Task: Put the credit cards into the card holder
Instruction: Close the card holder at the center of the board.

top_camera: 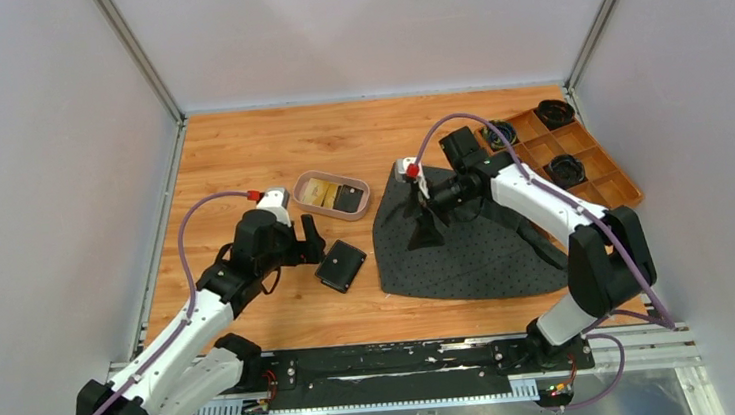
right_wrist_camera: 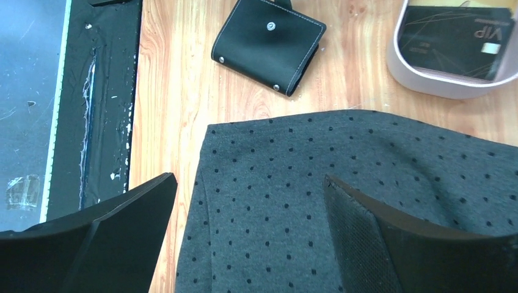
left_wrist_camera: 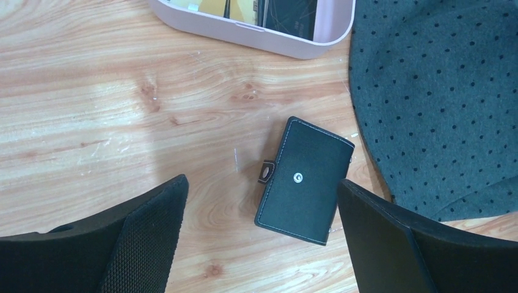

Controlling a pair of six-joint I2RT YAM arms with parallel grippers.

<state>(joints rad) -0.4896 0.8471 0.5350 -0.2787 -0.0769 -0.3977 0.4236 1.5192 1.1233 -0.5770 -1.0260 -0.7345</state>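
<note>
- Small black bifold card holder (top_camera: 341, 266) lies shut and flat on the wooden table (top_camera: 238, 149). It sits near the pinkish rounded shallow tray (top_camera: 298, 185) and just beside the left edge of the dark grey dotted cloth (top_camera: 477, 248).
- Thin gold-yellow credit cards (top_camera: 319, 192) and 1 black credit card (top_camera: 348, 198) lie in the tray. None is in the holder yet.
- Left gripper (top_camera: 311, 235) hangs over the holder with its jaws spread wide, holding nothing.
- Right gripper (top_camera: 426, 232) hovers over the cloth, also spread wide and empty.
- Step in hand, as I judge it: the left arm takes the holder so it can be opened.
- To do it well: turn the wrist so the jaws square up with the tilted holder, then come down straddling its 2 long edges. Keep clear of the snap tab, which must come free before any card goes in.
- Left wrist view only: the whole side tab on the holder (left_wrist_camera: 305, 180), lying between the 2 fingers.
- Right wrist view only: "VIP" lettering on the black card (right_wrist_camera: 455, 39).
- Top view only: both arms at once.
</note>
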